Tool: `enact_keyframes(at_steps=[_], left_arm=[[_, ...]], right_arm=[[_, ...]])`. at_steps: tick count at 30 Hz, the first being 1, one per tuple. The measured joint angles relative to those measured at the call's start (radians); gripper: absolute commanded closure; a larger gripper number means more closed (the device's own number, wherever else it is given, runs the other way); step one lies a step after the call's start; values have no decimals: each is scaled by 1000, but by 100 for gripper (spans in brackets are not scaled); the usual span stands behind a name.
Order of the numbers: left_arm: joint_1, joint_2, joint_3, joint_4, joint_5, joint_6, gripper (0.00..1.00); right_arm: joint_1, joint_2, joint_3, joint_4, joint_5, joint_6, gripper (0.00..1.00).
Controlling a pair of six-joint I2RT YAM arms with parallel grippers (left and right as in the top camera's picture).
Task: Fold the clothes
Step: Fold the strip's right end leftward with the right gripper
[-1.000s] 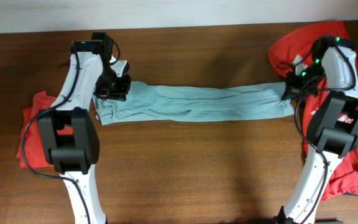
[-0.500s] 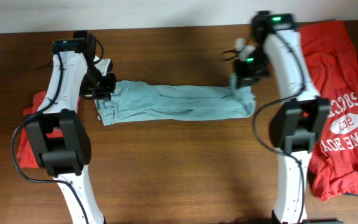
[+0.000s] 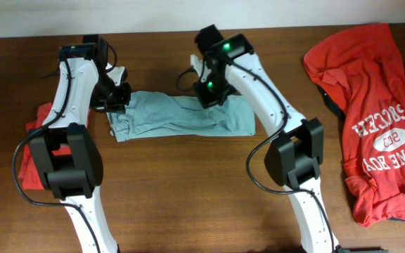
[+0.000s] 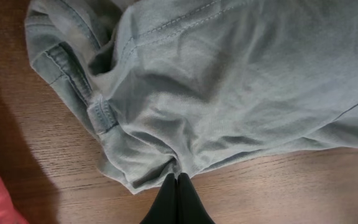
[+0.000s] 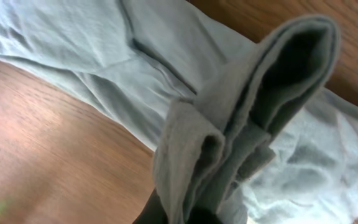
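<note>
Pale grey-blue T-shirt [image 3: 174, 119] lies bunched in a long band across the back half of the table [image 3: 188, 204], between the 2 arms.

Left gripper [image 4: 178, 186]: fingers pressed together above the shirt's edge at its left end, holding nothing. In the left wrist view I see a stitched hem and a folded seam just beside the fingertips.

Right gripper [image 3: 210, 93]: sits over the middle of the band, clamped on a doubled-over end of the same shirt. In the right wrist view that end stands up as a thick fold, open at the top, with the rest of the shirt spread on the wood under it.

Large orange-red T-shirt [image 3: 375, 133] with white lettering lies well apart, at the table's right edge.

1 small orange-red T-shirt [image 3: 39, 116] lies at the left, partly under the left arm, near the grey-blue shirt's left end.
</note>
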Motion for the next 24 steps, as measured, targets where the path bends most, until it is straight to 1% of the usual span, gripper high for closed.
enact_keyframes(at_steps=[1,2,6,7,8,11,13,15,19,20,22,23,24], left_arm=[[0,0,0,0,0,0,100],[0,0,0,0,0,0,99],[0,0,0,0,0,0,99],[0,0,0,0,0,0,100],[0,0,0,0,0,0,100],[0,0,0,0,0,0,100],[0,0,0,0,0,0,100],[0,0,0,0,0,0,99],[0,0,0,0,0,0,99],[0,0,0,0,0,0,88],[0,0,0,0,0,-1,77],[0,0,0,0,0,-6,67],[0,0,0,0,-3,-6,55]], right_arm=[[3,0,0,6,3,4,96],[6,0,0,10,6,9,93],[6,3,0,18,14,19,78],[6,3,0,19,14,19,76],[6,4,0,19,10,17,72],[6,4,0,18,-55,-26,51],[5,4,0,1,-140,-100,50],[5,4,0,-3,-176,-137,49],[5,4,0,-3,-195,-172,51],[2,4,0,-6,-178,-175,51],[-1,4,0,-24,-124,-170,51],[-6,4,0,-41,-81,-157,50],[-18,4,0,-68,10,-117,50]])
